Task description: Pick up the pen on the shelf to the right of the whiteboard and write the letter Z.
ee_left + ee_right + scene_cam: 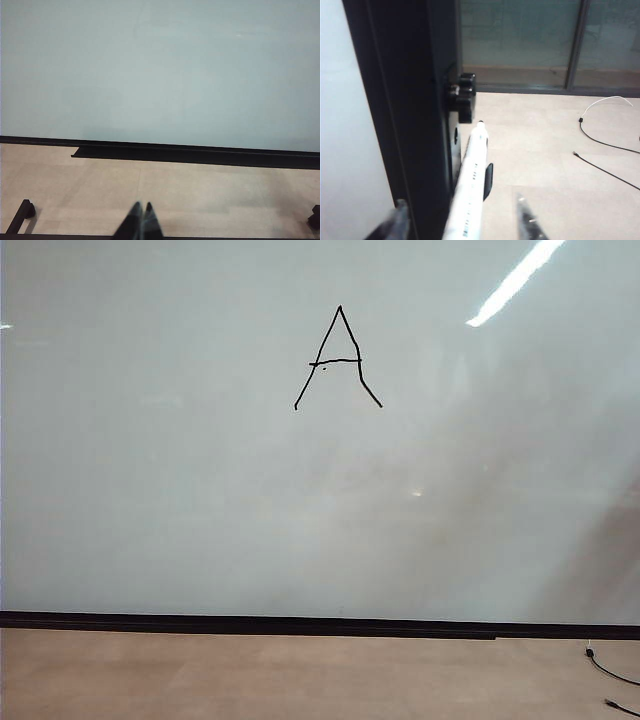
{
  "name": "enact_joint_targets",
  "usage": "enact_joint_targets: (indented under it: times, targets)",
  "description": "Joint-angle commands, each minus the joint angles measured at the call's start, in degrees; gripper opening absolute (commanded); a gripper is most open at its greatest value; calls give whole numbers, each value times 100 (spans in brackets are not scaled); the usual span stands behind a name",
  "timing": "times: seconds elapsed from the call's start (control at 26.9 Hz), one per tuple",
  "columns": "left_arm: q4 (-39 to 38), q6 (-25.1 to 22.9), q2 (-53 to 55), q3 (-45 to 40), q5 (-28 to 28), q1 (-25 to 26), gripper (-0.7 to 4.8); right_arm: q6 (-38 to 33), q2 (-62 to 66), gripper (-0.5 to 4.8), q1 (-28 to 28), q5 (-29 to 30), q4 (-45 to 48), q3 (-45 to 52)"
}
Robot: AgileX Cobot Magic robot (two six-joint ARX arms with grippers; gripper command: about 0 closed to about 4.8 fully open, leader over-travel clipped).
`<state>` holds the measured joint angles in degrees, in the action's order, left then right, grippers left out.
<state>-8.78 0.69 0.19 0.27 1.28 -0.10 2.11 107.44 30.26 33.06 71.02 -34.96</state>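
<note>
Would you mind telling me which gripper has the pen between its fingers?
The right gripper: the pen lies between its spread fingers. The left gripper has nothing between its fingers.

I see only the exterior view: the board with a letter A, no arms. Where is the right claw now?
Observer: The right claw is at the black side frame of the whiteboard, its fingers on either side of the pen.
Operator: Does it grip the pen?
Observer: Not yet; floor shows between the pen and one finger.
Operator: And the left claw?
Observer: The left claw is shut, empty, pointing at the board's lower edge.
</note>
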Motion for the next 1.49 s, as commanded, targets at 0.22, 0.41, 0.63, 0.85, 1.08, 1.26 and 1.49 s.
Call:
enact_joint_targets:
  times: [0.22, 0.41, 0.63, 0.85, 1.08, 1.26, 1.49]
  targets:
    - [59, -24, 0, 11, 2, 0, -4, 114, -15, 237, 0, 7, 57, -28]
    - [59, -24, 0, 11, 2, 0, -4, 116, -15, 206, 0, -11, 50, -28]
    - [59, -24, 0, 11, 2, 0, -4, 116, -15, 198, -24, -11, -149, -28]
    - [59, -24, 0, 11, 2, 0, -5, 107, -15, 198, -33, -7, 42, -28]
    - [59, -24, 0, 11, 2, 0, -4, 90, -15, 197, -33, -9, 81, -28]
    - [59, -24, 0, 11, 2, 0, -5, 92, -15, 65, -33, -2, 81, -28]
    - [59, -24, 0, 11, 0, 0, -4, 92, -15, -9, -37, 61, 111, -28]
